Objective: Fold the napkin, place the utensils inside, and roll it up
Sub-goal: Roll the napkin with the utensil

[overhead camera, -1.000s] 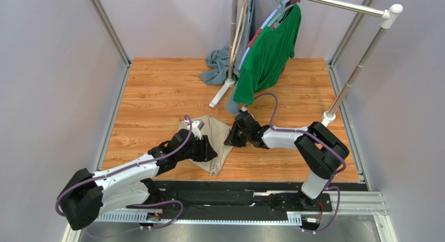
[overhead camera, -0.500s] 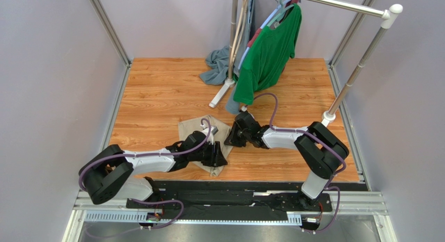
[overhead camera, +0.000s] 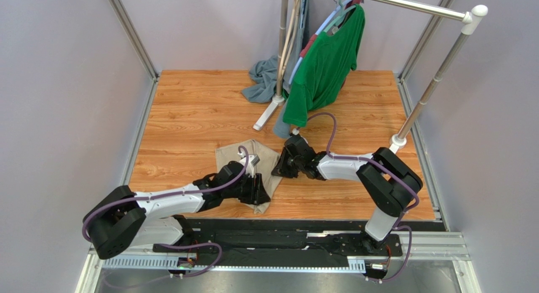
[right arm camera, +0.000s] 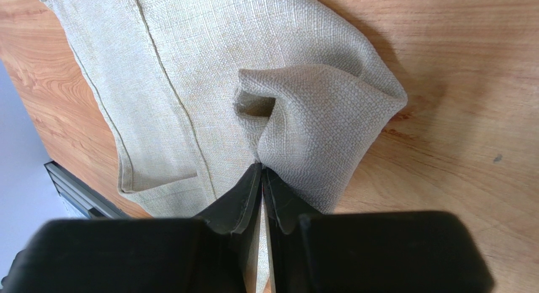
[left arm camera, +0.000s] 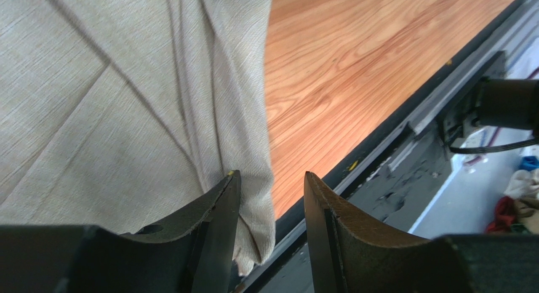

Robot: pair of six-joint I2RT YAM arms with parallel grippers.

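Observation:
The beige napkin (overhead camera: 233, 158) lies crumpled on the wooden table between the two arms. My left gripper (overhead camera: 259, 189) hangs open at its near corner by the table's front edge. In the left wrist view the napkin (left arm camera: 95, 116) fills the left side, and its corner hangs down between the left gripper (left arm camera: 269, 176) jaws, close to the left finger. My right gripper (overhead camera: 282, 167) is at the napkin's right edge. In the right wrist view the right gripper (right arm camera: 261, 170) is shut on a raised fold of the napkin (right arm camera: 190, 53). The utensils are out of view.
A green shirt (overhead camera: 322, 65) hangs from a clothes rack at the back, with a grey-blue cloth (overhead camera: 260, 78) heaped beside the rack's foot (overhead camera: 266, 115). A slanted rack pole (overhead camera: 421, 107) stands at the right. The black rail (left arm camera: 392, 138) runs along the table's front edge.
My left arm has swung its gripper down and right to the napkin's near corner at the front edge. The right arm has held still on the fold.

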